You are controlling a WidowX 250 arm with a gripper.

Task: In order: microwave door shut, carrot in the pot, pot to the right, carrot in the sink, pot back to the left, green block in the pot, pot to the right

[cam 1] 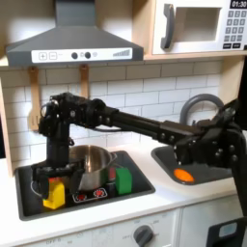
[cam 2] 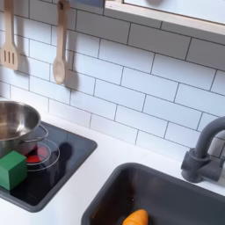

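In the first exterior view, the black stovetop (cam 1: pixel 92 198) lay at the left, sunk into the white tabletop (cam 1: pixel 183 198). The yellow block (cam 1: pixel 55 194) stood at the stovetop's front left corner. The tool (cam 1: pixel 60 172) was down at that block at the end of the black arm (cam 1: pixel 116 116), which reached across from the first exterior view's right; I could not tell whether its fingers were open or closed, because they were dark and small against the stove. The pot (cam 1: pixel 92 164) sat on the stovetop just behind and right of the tool. The green block (cam 1: pixel 123 179) stood upright on the stovetop, touching or just beside the pot's right front. Further right, the sink (cam 1: pixel 207 172) held the carrot (cam 1: pixel 181 175), which lay near its left front corner. The microwave door (cam 1: pixel 193 26) at the upper right was shut, its grey handle at its left edge.

In the second exterior view, 2 wooden utensils (cam 2: pixel 59 44) hung on the tiled wall at the upper left. Below them the pot (cam 2: pixel 18 123) sat on the stovetop (cam 2: pixel 66 163), with the green block (cam 2: pixel 12 169) in front of it. At the second exterior view's right, the carrot (cam 2: pixel 136 217) lay in the sink (cam 2: pixel 189 198), below the curved faucet (cam 2: pixel 204 149).
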